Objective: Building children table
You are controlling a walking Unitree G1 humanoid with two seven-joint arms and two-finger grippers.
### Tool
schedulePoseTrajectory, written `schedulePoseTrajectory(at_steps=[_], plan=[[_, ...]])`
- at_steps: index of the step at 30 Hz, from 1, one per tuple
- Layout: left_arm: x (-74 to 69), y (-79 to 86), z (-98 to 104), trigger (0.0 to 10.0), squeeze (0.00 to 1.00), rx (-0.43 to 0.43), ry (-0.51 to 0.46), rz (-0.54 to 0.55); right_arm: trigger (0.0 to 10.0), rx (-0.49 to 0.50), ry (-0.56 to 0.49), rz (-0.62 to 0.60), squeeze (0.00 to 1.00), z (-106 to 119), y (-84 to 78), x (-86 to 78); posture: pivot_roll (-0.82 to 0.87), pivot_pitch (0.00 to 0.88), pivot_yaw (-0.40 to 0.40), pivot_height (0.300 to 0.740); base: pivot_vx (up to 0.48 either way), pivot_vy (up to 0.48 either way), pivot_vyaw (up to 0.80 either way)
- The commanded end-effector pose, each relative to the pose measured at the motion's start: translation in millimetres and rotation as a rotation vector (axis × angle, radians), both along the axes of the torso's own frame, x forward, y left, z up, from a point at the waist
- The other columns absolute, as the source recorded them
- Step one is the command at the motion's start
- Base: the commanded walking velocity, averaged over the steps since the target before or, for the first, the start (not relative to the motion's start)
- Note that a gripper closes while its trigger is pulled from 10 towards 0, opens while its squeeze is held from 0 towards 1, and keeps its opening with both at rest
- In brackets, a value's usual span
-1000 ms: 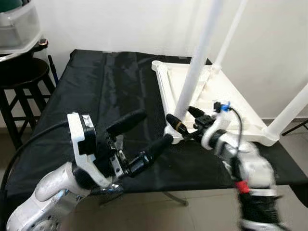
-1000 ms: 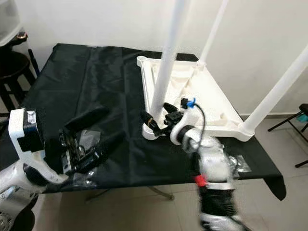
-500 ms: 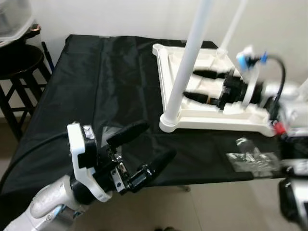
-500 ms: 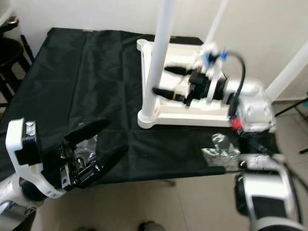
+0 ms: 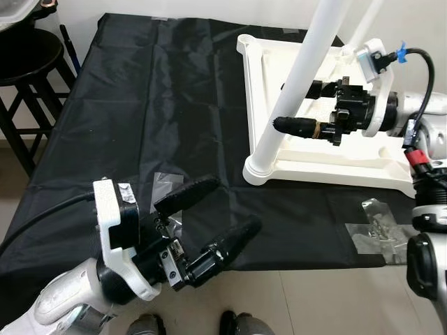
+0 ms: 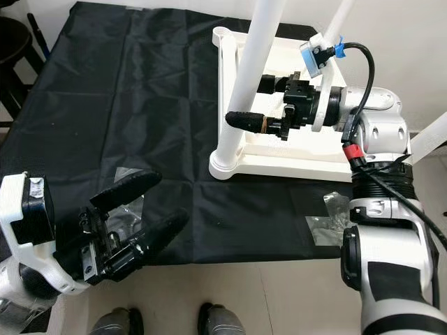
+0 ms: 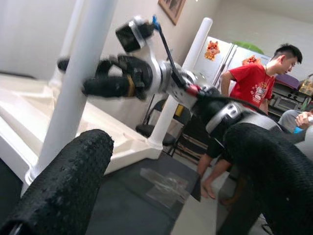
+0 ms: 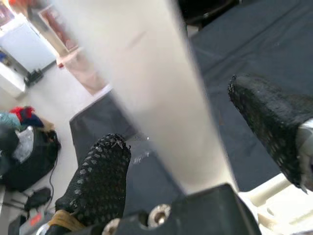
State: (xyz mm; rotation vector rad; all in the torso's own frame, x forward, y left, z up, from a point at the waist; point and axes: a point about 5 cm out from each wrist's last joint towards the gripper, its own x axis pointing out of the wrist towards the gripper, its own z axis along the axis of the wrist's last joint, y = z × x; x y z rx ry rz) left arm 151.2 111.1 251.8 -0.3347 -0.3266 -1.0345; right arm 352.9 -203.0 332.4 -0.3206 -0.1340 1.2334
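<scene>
1. Risk: right gripper (image 6: pixel 272 106) straddles the near leg (image 5: pixel 297 87) with fingers spread, one on each side, not clamped yet; if it closes off-centre or pushes sideways, the leg could lever in its socket and tip or slide the whole table top (image 5: pixel 363 157) on the slick black cloth (image 5: pixel 140 105)
2. Risk: leg may not be fully seated in the corner socket (image 5: pixel 260 167); can't tell from here, so a pull could pop it out
3. Left gripper (image 5: pixel 213 220) hovers over the near edge of the cloth, fingers wide apart, holding nothing, well apart from the table, so no bracing
4. Table: white plastic, upside down on the cloth at the far right, ribbed underside up, white round legs standing upward from corners
5. Clear hardware bag (image 5: pixel 377 234) lies near the right front edge, could get swept off
</scene>
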Motion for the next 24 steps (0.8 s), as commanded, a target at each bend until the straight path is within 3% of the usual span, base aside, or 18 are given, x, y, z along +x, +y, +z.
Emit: schedulePoseTrajectory(at_steps=[1,14,18,19,20,21,22,24], plan=[[-7.9,-4.0,2.7,10.0,0.0,0.003,0.004,-0.031,0.0,0.007,-0.033,0.013,0.79,4.5,4.1,2.5,0.05,0.303,-0.128,0.74,0.0,0.0,0.0],[-9.0,-6.1,5.1,10.0,0.0,-0.003,0.019,-0.025,0.0,-0.065,-0.053,0.077,0.8,18.0,-4.4,4.7,0.02,0.299,-0.133,0.74,0.0,0.0,0.0],[-6.9,-7.3,5.0,10.0,0.0,-0.009,0.02,-0.025,0.0,-0.07,-0.045,-0.018,0.8,12.0,-10.4,-2.1,-0.03,0.286,-0.16,0.74,0.0,0.0,0.0],[-4.6,-7.7,3.3,10.0,0.0,-0.009,0.022,-0.019,0.0,0.04,0.031,-0.116,0.8,-16.3,4.0,-14.7,-0.04,0.267,-0.196,0.74,0.0,0.0,0.0],[-4.6,-7.7,3.3,10.0,0.0,-0.009,0.022,-0.019,0.0,0.04,0.031,-0.116,0.8,-16.3,4.0,-14.7,-0.04,0.267,-0.196,0.74,0.0,0.0,0.0],[-2.8,-7.8,1.9,10.0,0.0,-0.005,0.021,-0.01,0.0,0.12,0.116,-0.221,0.8,-50.4,19.4,-34.9,-0.04,0.264,-0.197,0.74,0.0,0.0,0.0],[1.0,-7.0,-0.5,10.0,0.0,-0.006,0.019,0.002,0.0,0.199,0.148,-0.63,0.82,-98.4,31.9,-47.9,-0.05,0.23,-0.199,0.74,0.0,0.0,0.0],[1.0,-7.0,-0.5,10.0,0.0,-0.006,0.019,0.002,0.0,0.199,0.148,-0.63,0.82,-98.4,31.9,-47.9,-0.05,0.23,-0.199,0.74,0.0,0.0,0.0]])
